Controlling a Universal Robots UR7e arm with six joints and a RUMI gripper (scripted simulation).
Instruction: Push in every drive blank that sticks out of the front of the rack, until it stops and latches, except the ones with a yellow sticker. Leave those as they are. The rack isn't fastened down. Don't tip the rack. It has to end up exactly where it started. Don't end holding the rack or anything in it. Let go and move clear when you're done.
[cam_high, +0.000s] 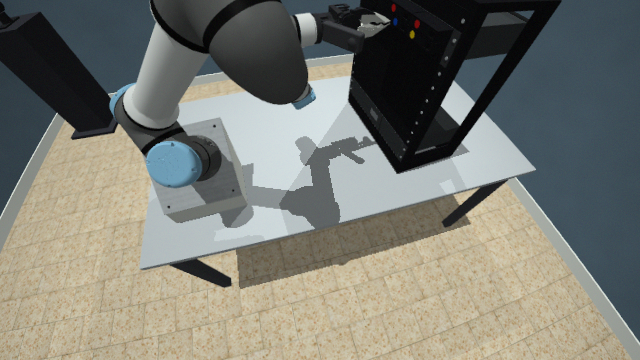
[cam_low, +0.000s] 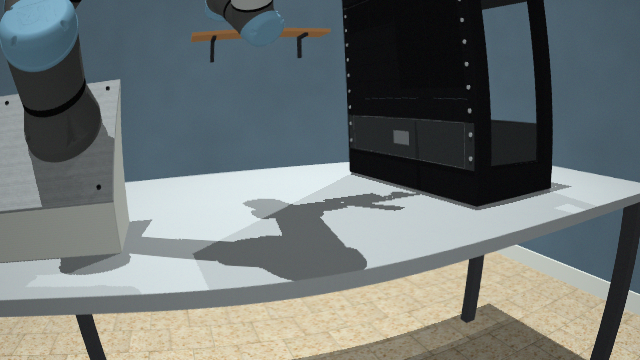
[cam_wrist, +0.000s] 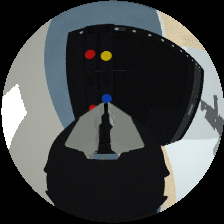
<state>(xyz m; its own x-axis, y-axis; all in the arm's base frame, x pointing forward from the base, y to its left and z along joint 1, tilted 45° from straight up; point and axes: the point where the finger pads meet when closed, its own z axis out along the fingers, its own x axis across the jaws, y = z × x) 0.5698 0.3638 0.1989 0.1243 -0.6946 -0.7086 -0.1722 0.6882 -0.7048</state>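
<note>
The black rack (cam_high: 427, 102) (cam_low: 450, 185) (cam_wrist: 165, 75) stands on the right of the table. Round stickers mark the drive blanks in its upper front: a red one (cam_high: 393, 8) (cam_wrist: 90, 54), a yellow one (cam_high: 412, 34) (cam_wrist: 105, 55), a blue one (cam_high: 395, 22) (cam_wrist: 106, 98) and a second red one (cam_high: 417, 23), half hidden by my fingers in the wrist view (cam_wrist: 92, 107). My gripper (cam_high: 376, 22) (cam_wrist: 106, 103) is shut and empty. Its tips sit at the blue-stickered blank on the rack's front. How far each blank sticks out is too dark to tell. The gripper is above the frame of the exterior view.
A grey panel (cam_low: 410, 140) (cam_high: 372, 114) sits low in the rack's front. The arm's grey pedestal (cam_high: 205, 175) (cam_low: 60, 200) stands on the left of the white table (cam_high: 280, 125) (cam_low: 200, 200). A wooden shelf (cam_low: 220, 35) hangs on the back wall. A dark pillar (cam_high: 45, 65) stands at the far left.
</note>
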